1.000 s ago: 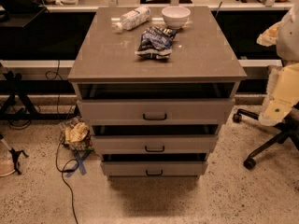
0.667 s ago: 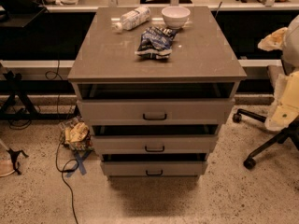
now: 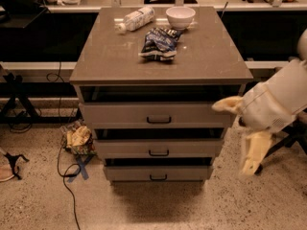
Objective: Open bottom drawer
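The bottom drawer (image 3: pixel 158 172) is the narrowest grey-beige front at the foot of the cabinet, with a small black bar handle (image 3: pixel 158 178). It sits pushed in, set back beneath the middle drawer (image 3: pixel 158 148). My gripper (image 3: pixel 230 139) hangs in the air at the cabinet's right front corner, level with the top and middle drawers. Its cream fingers (image 3: pixel 253 152) are spread apart and hold nothing. It is above and to the right of the bottom drawer's handle and touches nothing.
The top drawer (image 3: pixel 158 115) is the widest. The cabinet top (image 3: pixel 206 51) carries a plastic bottle (image 3: pixel 135 19), a white bowl (image 3: pixel 180 16) and a snack bag (image 3: pixel 158 42). A crumpled bag (image 3: pixel 79 139) and cables (image 3: pixel 64 176) lie on the floor at left. Chair legs stand at right.
My arm has swung in from the right edge, leftward and downward, bringing the gripper to the cabinet's right front corner. The drawers have not moved.
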